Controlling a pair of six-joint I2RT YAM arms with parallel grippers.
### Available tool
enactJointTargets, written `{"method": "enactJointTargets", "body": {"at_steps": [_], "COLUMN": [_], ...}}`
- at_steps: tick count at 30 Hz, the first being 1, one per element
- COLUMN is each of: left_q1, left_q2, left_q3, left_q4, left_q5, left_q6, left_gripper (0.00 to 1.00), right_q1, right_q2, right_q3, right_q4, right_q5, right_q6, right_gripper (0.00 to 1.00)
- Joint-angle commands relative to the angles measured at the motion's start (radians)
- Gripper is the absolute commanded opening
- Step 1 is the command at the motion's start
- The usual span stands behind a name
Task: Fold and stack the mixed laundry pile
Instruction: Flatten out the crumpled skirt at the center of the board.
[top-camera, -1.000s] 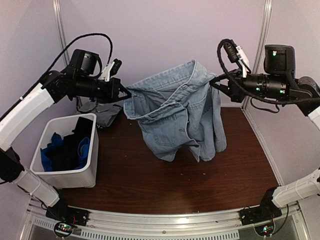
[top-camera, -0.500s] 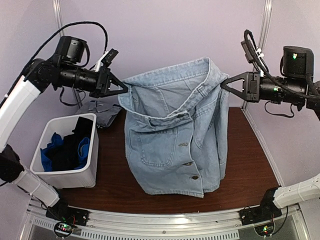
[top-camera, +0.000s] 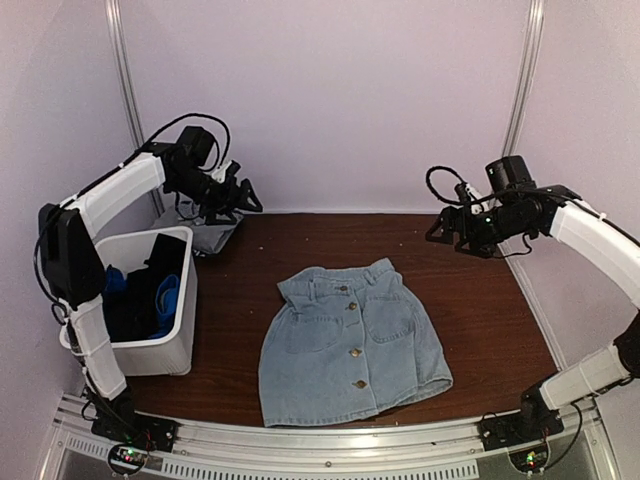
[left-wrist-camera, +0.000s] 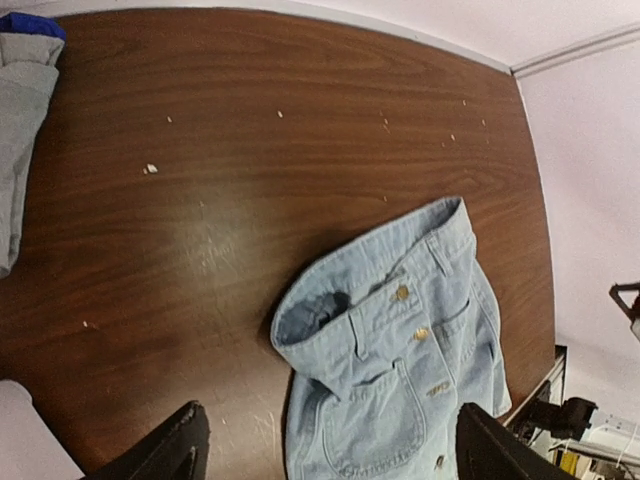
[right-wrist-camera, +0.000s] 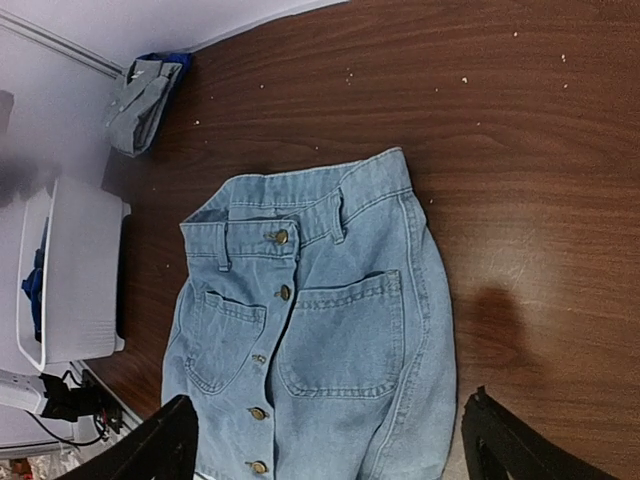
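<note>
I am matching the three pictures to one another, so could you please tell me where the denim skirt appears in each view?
Top external: the denim skirt lies flat, just below centre.
Left wrist: lower right of centre, cut off by the bottom edge.
Right wrist: centre-left, running off the bottom edge.
Shared landmark: the folded grey garment, at the left in the top view and upper left in both wrist views.
</note>
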Motion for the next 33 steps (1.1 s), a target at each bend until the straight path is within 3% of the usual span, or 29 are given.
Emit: {"method": "enactJointTargets", "body": {"at_steps": [1, 5, 12, 17, 24, 33], "left_q1": [-0.104, -0.192, -0.221, -0.221, -0.221, -0.209], "left_q2": [-0.194, -0.246, -0.240, -0.154, -0.044, 0.060], "left_q3": [-0.245, -0.487, -0.681, -0.687, -0.632, -0.616], "left_q4": [0.171, 0.291, 0.510, 0.579, 0.617, 0.681], "left_q5": [-0.005, -0.044, -0.061, -0.026, -0.079, -0.116], "left_q6": [0.079, 0.074, -0.040, -0.057, -0.053, -0.088], "left_gripper": [0.83, 0.74, 0.68, 0.68, 0.68, 0.71], "right_q1": [-0.017, -0.025, -0.032, -0.037, -0.077, -0.081], "right_q2": [0.036, 0.175, 0.492, 0.670, 0.855, 0.979], "right_q3": [-0.058, -0.050, 0.148, 0.294, 0.484, 0.563], "right_q4": [0.106, 0.179, 0.204, 0.165, 0.094, 0.125], "right_q5": [-0.093, -0.101, -0.224, -0.210, -0.193, -0.383], "right_q6": [-0.047, -0.082, -0.169, -0.223, -0.264, -0.257], "right_gripper": [0.86, 0.77, 0.65, 0.66, 0.71, 0.70]}}
